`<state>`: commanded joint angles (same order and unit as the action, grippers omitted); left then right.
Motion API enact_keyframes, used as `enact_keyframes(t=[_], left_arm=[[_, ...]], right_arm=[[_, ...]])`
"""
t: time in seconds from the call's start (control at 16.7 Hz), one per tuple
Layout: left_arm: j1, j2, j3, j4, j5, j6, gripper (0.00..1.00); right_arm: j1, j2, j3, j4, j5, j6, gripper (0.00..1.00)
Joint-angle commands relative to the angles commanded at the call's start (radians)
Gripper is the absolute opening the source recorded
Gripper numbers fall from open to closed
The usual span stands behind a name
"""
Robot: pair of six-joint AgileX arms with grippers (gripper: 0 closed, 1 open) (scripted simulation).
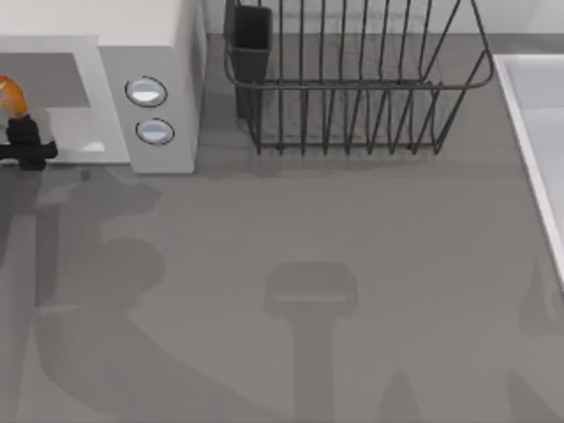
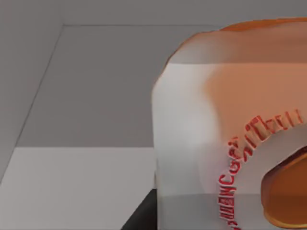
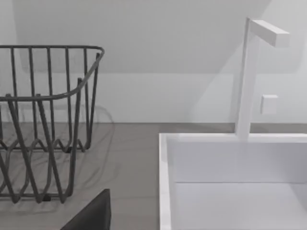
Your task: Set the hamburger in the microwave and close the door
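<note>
- At nine to ten o'clock in your top view, the left hand (image 1: 25,141), a dark shape, sits at the mouth of the microwave (image 1: 150,53), with the hamburger (image 1: 11,92) just beyond it inside the grey cavity.
- Your left wrist view puts the hamburger (image 2: 230,139) close against the lens, white and orange with red lettering, the cavity floor behind it; you cannot tell whether the hand is pinching it or spread.
- Two round knobs (image 1: 150,110) face you on the microwave's side panel.
- At twelve o'clock stands a dark wire rack (image 1: 352,79) on the grey worktop (image 1: 352,264).
- Your right wrist view takes in the rack (image 3: 48,120) beside a white sink (image 3: 230,167) with its faucet (image 3: 252,72).
</note>
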<state>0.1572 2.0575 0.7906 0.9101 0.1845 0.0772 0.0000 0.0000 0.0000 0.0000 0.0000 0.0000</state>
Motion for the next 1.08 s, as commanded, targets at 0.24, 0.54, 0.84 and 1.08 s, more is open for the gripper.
enact_keyframes(t=[0.24, 0.54, 0.84, 1.08], left_arm=[[0.004, -0.002, 0.005, -0.004, -0.002, 0.001, 0.0], [-0.01, 0.104, 0.158, -0.07, -0.012, -0.004, 0.0], [-0.032, 0.269, 0.467, -0.182, -0.029, -0.012, 0.0], [-0.052, 0.381, 0.677, -0.275, -0.044, -0.02, 0.0]], right_arm=[[0.0, 0.0, 0.0, 0.0, 0.0, 0.0, 1.0], [0.0, 0.0, 0.0, 0.0, 0.0, 0.0, 1.0], [0.0, 0.0, 0.0, 0.0, 0.0, 0.0, 1.0], [0.0, 0.0, 0.0, 0.0, 0.0, 0.0, 1.0]])
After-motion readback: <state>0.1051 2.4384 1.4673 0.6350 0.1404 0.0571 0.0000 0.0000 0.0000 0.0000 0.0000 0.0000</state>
